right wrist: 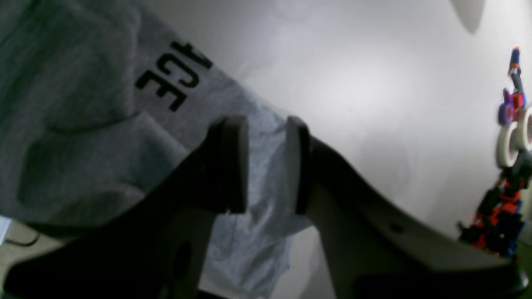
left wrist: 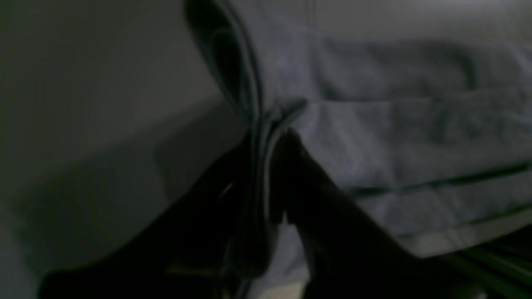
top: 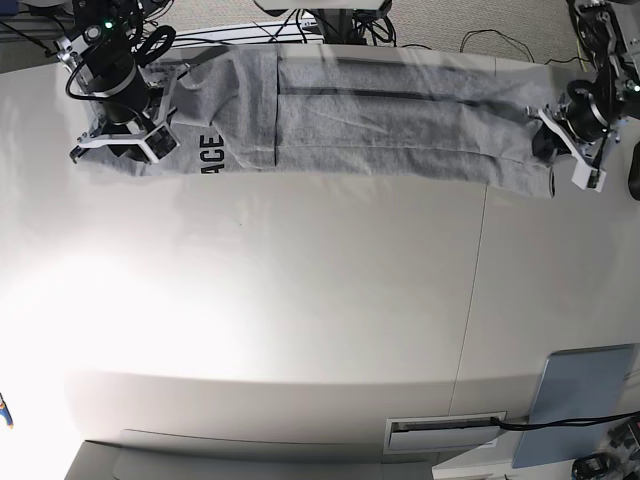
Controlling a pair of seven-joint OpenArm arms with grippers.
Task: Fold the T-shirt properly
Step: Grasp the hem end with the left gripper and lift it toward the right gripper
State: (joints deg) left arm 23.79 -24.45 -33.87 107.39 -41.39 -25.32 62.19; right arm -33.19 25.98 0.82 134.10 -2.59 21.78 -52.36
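The T-shirt lies stretched along the table's twelve o'clock edge, long axis nine to three. The left gripper pinches its three o'clock end; the right gripper stands half-spread over the lettered nine o'clock end.

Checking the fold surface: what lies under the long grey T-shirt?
Under the heather-grey cotton T-shirt lies the white table, bare around the strip. Whatever else sits beneath the cloth is covered. The left gripper pinches its edge.
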